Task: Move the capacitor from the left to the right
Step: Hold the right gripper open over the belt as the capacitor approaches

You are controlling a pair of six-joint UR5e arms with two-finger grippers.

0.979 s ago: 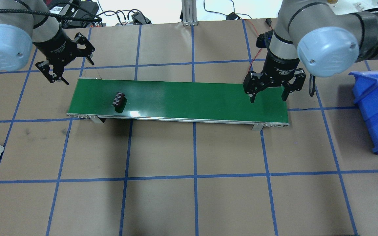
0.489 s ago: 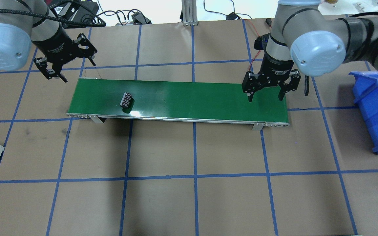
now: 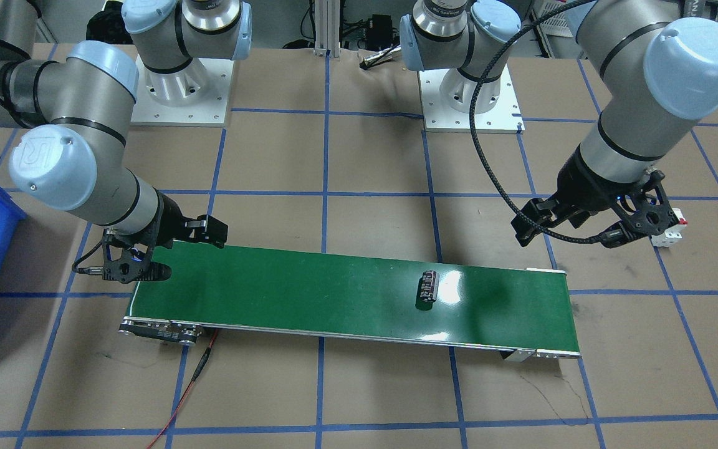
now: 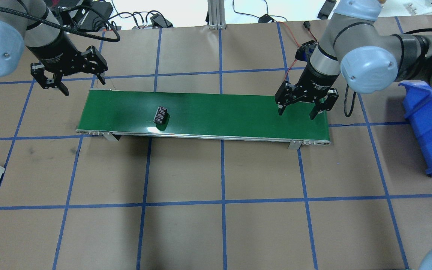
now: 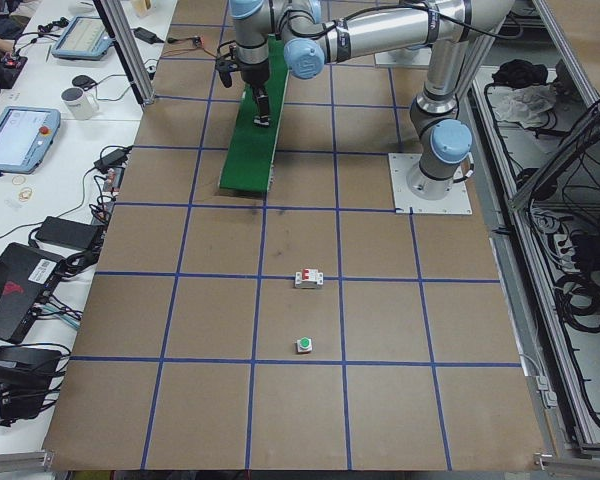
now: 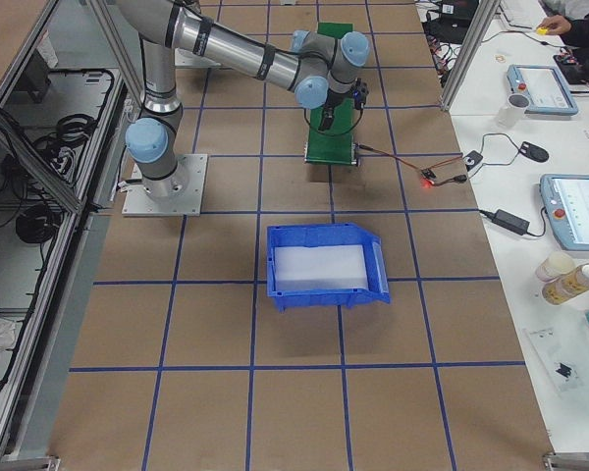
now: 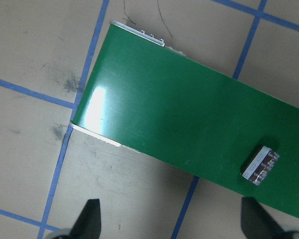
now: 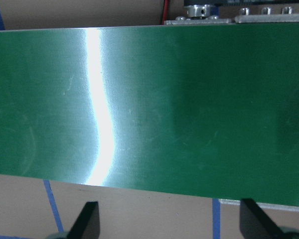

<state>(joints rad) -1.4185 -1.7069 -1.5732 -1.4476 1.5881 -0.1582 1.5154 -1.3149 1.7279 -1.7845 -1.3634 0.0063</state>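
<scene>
**Capacitor out on the belt, both hands empty**

The tabletop (image 4: 223,232) carried a long green belt (image 4: 219,112), with a blue bin (image 4: 431,123) off past its right end. The right hand (image 4: 296,114) hung over the belt's right end, fingers spread wide, nothing in them. The left hand (image 4: 83,85) was spread and empty too, just off the belt's far left corner. The capacitor (image 4: 160,114) lay on the left part of the belt, skewed, closer to the near edge and well apart from both hands.

What worried me: it's tiny next to those fingers and sat crooked, so a pinch could catch a corner and flick it off the near edge. And if the belt runs it rightward, a late close probably lets it sail past the hand and off the end.
</scene>
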